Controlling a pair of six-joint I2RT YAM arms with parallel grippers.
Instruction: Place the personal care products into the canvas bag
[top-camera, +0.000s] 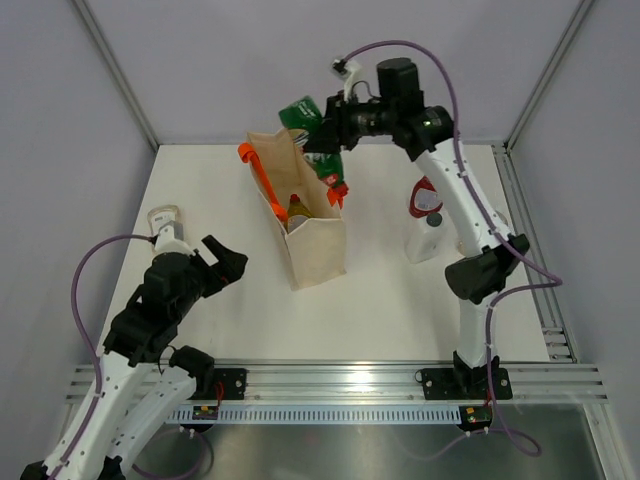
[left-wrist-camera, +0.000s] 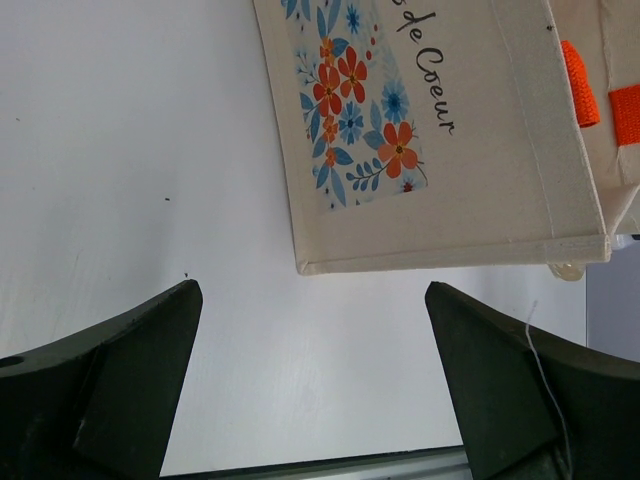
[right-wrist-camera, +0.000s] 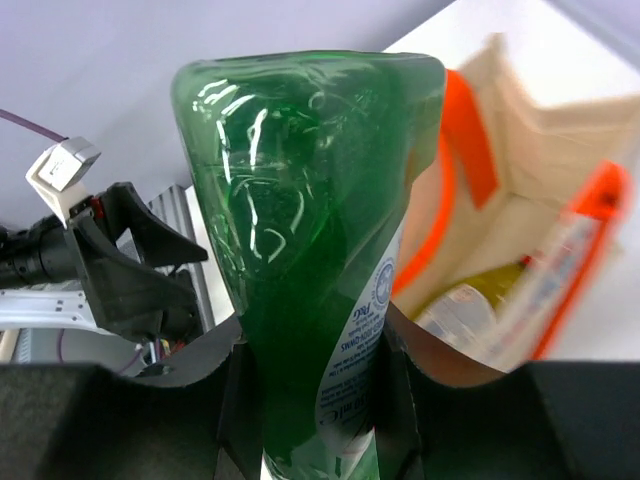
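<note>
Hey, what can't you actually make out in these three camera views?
Top view: pale item half hidden by the left arm; kind unclear.
Left wrist: canvas bag print cut off by the top edge; inside unseen.
Right wrist: green bottle cap hidden below the right gripper; bag contents blurred.

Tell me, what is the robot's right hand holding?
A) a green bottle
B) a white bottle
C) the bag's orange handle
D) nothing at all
A: the right gripper has its fingers pressed on both sides of the green bottle, which it holds up in the air by the open top of the canvas bag.
</note>
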